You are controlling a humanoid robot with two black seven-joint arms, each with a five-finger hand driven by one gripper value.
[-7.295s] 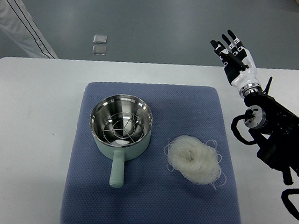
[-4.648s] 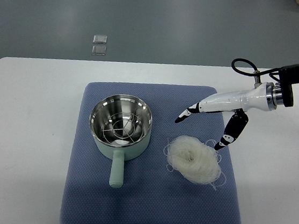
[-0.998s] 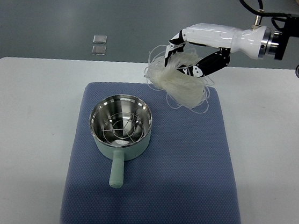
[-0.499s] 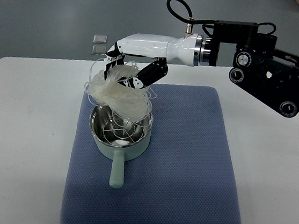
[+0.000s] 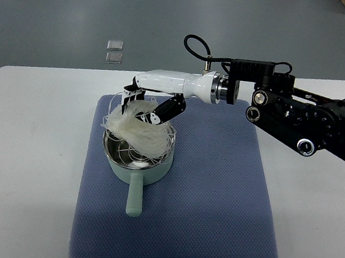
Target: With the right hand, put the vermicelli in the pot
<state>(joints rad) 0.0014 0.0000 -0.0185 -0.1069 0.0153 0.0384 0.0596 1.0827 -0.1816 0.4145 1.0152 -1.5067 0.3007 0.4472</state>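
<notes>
You are looking down on a white table (image 5: 27, 150) with a blue mat (image 5: 213, 208) spread across its middle. On the mat's left half sits the pot (image 5: 137, 156), pale green outside and steel inside, its handle pointing toward the near edge of the mat. Your right arm (image 5: 298, 118) reaches in from the right, over the mat's far edge, and ends above the far rim of the pot. There the right hand (image 5: 148, 98) has its fingers (image 5: 167, 108) curled around the top of the vermicelli (image 5: 136, 128), gripping it. The pale tangle hangs just below the fingers; its lower part rests inside the pot, with loose loops spilling over the pot's left rim.
</notes>
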